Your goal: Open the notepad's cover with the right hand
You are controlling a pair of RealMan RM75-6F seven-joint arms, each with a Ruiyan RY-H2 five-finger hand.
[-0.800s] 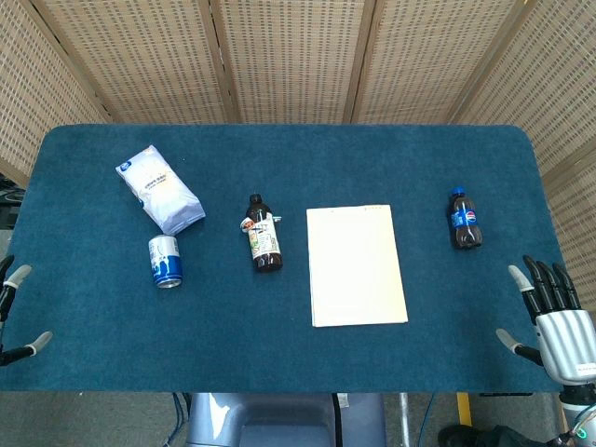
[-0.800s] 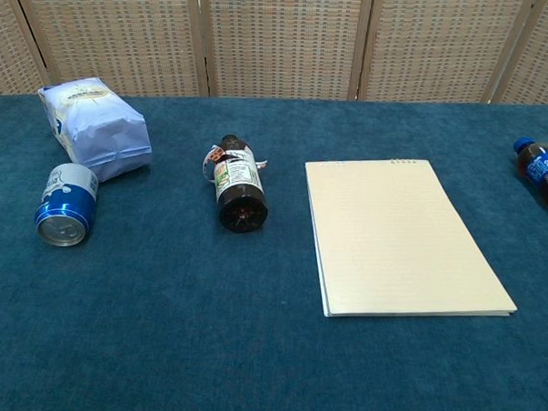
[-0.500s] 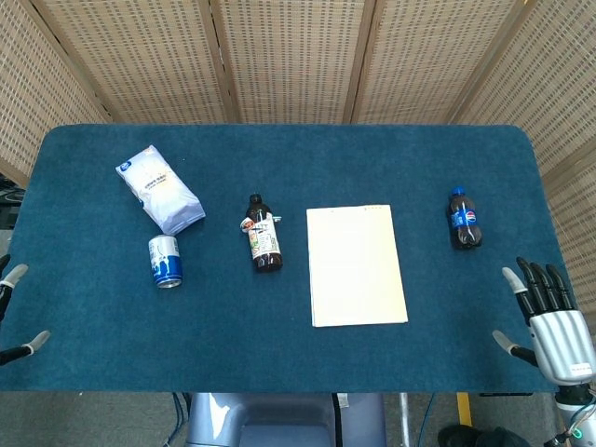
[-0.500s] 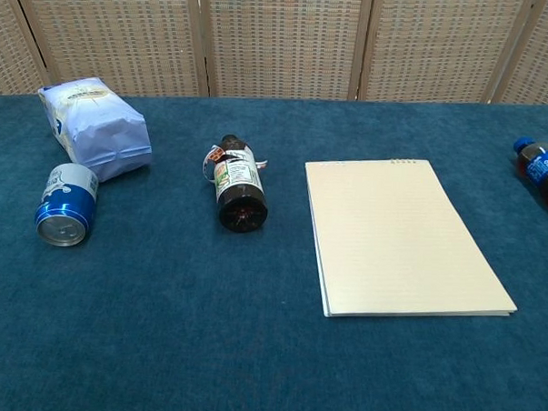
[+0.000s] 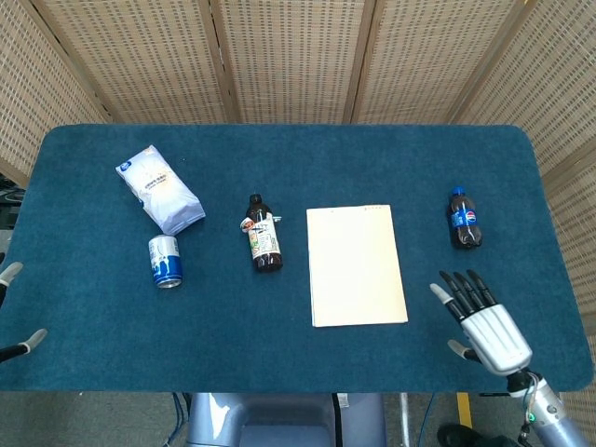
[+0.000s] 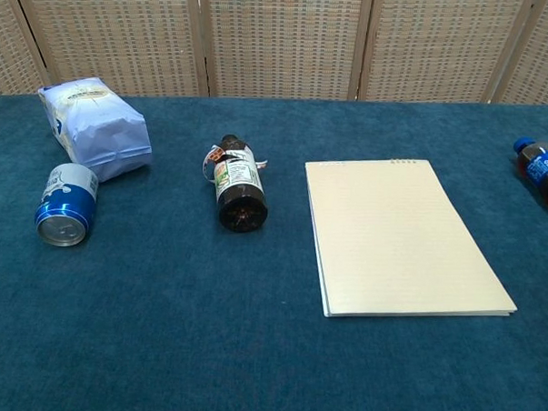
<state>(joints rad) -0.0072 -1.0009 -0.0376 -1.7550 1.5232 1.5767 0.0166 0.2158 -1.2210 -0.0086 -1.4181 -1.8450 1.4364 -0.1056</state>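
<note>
Head view: notepad [image 5: 358,266] flat and closed right of the worktop's [image 5: 279,363] middle, binding toward the far edge. Right hand [image 5: 486,323] near the front-right corner, fingers [image 5: 463,291] spread, holding nothing, apart from the pad. Left hand [image 5: 13,317] at the front-left edge, empty. Best to reach for the near-right corner and peel only the top sheet.

Chest view: no hands visible; cover's near edge slightly raised above the pages, a good catch point.

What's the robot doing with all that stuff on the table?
It is about to open the notepad, which lies flat and closed on the blue table. The right hand hovers beside it with fingers spread, touching nothing. The left hand waits at the table's edge. A bag, a can and two bottles lie untouched.
</note>
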